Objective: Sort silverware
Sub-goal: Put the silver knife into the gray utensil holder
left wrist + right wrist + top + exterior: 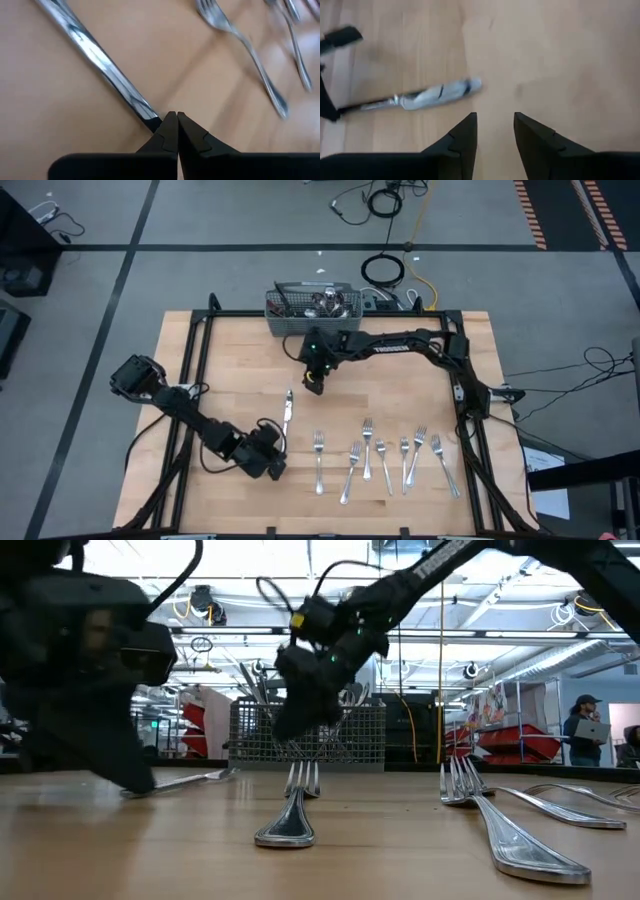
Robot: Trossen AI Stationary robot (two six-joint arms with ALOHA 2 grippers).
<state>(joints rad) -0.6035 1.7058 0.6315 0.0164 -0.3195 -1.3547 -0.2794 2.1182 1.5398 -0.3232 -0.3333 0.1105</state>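
Silverware: seven forks (pixel 384 462) in row along near table (pixel 230 360) edge, long axes roughly front-to-back, tines pointing toward far basket (pixel 312 313). One knife (pixel 286 412) left of them, same axis. Left gripper (pixel 173 121) pressed together, holding knife's near end. Right gripper (pixel 494 131) apart, empty, hovering near basket.

Apart from the brand name TROSSEN on my right arm, no legible text, label, brand, number or sign was found in any view. My right arm (pixel 440 560) carried pale lettering along its upper link in the low view, and it read TROSSEN. Red bins (pixel 497 705) on racks in the room behind showed no marks that could be made out.
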